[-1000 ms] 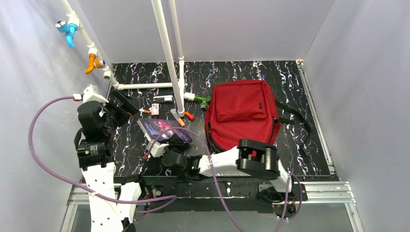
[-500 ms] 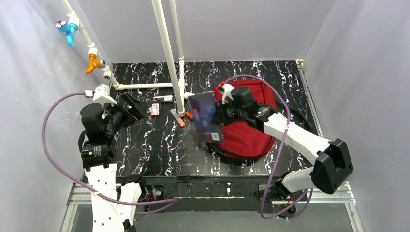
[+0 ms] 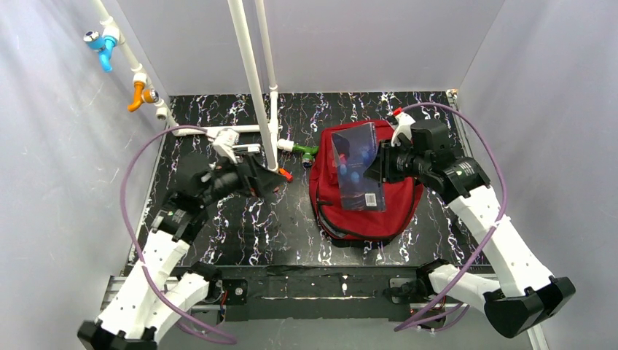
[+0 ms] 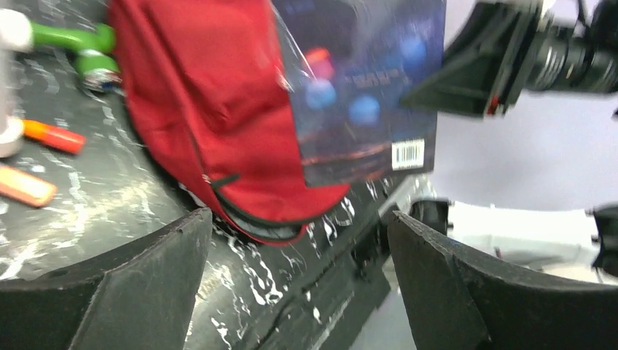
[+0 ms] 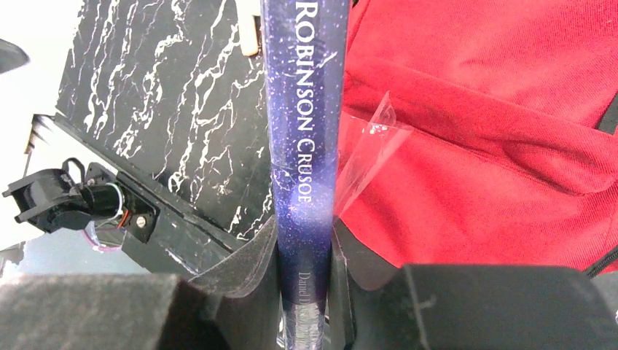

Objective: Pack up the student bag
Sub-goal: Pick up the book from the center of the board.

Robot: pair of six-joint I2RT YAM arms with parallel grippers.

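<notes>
Your right arm has carried the book (image 3: 355,166) from the left-middle of the table (image 3: 240,226) across to the student bag (image 3: 390,211). Your left arm has come in from the far left toward the white pipe (image 3: 251,87).

The bag lies flat on the right half of the table, dark red with black zipper trim. From the top cam, the right pincer (image 3: 379,166) is clamped on the book's edge and holds it over the bag's upper left part.

You can't read the title from up there. The right wrist cam looks straight along the spine, though, and it says Robinson Crusoe. That view also shows the pads (image 5: 240,281) squeezing the spine from both sides, with a flap of loose clear wrap (image 5: 364,157) sticking out.

The left wrist cam gives the low side angle, with the barcode (image 4: 408,153) on the cover. I can't tell whether the book touches the bag.

The left pincer (image 3: 271,182) gapes wide with nothing in it, above the table near an orange marker (image 4: 55,136).
</notes>
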